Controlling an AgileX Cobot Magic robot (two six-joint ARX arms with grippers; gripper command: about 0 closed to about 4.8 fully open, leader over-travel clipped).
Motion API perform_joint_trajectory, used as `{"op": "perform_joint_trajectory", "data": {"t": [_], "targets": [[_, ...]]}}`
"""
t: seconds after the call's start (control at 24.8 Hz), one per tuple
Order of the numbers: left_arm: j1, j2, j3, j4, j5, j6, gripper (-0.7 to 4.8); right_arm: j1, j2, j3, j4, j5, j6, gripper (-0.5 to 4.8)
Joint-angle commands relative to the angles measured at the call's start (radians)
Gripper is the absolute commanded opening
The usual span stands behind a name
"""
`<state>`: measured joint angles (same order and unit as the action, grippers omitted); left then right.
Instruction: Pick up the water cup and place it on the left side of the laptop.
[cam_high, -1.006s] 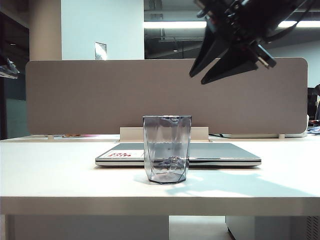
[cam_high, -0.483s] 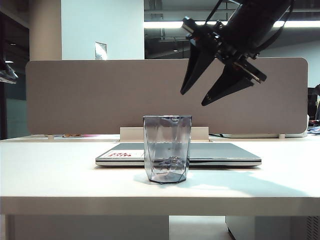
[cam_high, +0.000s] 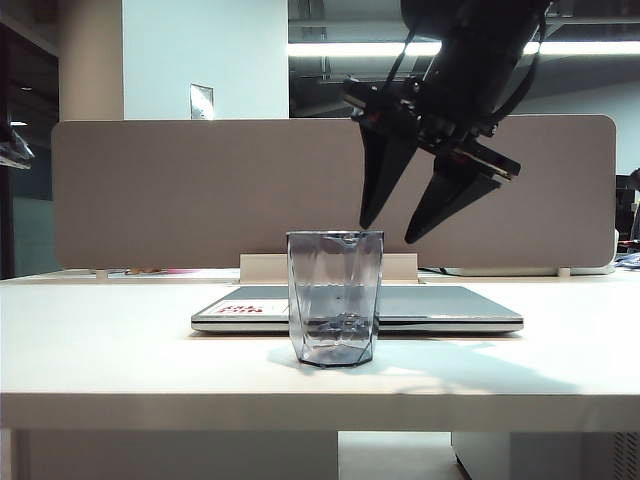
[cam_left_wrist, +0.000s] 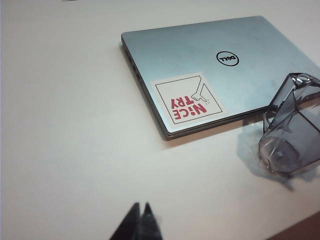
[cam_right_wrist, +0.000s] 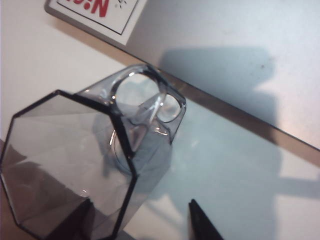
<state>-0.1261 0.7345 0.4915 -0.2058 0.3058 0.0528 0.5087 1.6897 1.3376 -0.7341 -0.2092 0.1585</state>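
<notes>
The water cup (cam_high: 335, 300), smoky-grey and faceted, stands upright on the white table just in front of the closed silver laptop (cam_high: 450, 305). My right gripper (cam_high: 388, 232) hangs open and points down just above the cup's rim, about at its right edge. In the right wrist view one dark finger is over the cup's open mouth and the other finger (cam_right_wrist: 200, 220) is outside it, beside the handle (cam_right_wrist: 150, 105). My left gripper (cam_left_wrist: 141, 206) is shut and empty over bare table, well short of the laptop (cam_left_wrist: 210, 60) and the cup (cam_left_wrist: 290, 130).
A grey partition panel (cam_high: 200, 190) stands behind the laptop along the table's back. The table's front edge (cam_high: 320, 410) is close in front of the cup. A white sticker with red print (cam_left_wrist: 187, 102) marks the laptop's near corner.
My right gripper has come down and to the left toward the cup's rim, and its jaws have spread wider. The cup, the laptop and the left gripper have not moved.
</notes>
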Motion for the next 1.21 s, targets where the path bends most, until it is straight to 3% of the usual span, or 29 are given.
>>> {"op": "perform_joint_trajectory", "data": {"t": [0.04,0.32,0.48,0.68,0.76,1.21], "targets": [[0.001,0.000,0.006,0.005,0.001,0.003,-0.05,0.004,-0.002,0.013,0.012,0.013,-0.006,2.56],[0.000,0.003,0.006,0.001,0.001,0.003,-0.05,0.041,0.034,0.013,0.021,0.027,-0.002,2.52],[0.001,0.003,0.006,-0.015,0.001,0.003,-0.05,0.050,0.047,0.013,0.035,0.034,-0.002,1.34],[0.001,0.003,0.006,-0.018,0.001,0.003,-0.05,0.051,0.057,0.012,0.047,0.061,-0.003,1.33],[0.001,0.003,0.006,-0.018,0.001,0.003,-0.05,0.051,0.057,0.013,0.062,0.061,-0.003,0.84],[0.001,0.003,0.006,-0.017,-0.031,0.003,-0.05,0.052,0.057,0.013,0.102,0.053,-0.025,0.80]]}}
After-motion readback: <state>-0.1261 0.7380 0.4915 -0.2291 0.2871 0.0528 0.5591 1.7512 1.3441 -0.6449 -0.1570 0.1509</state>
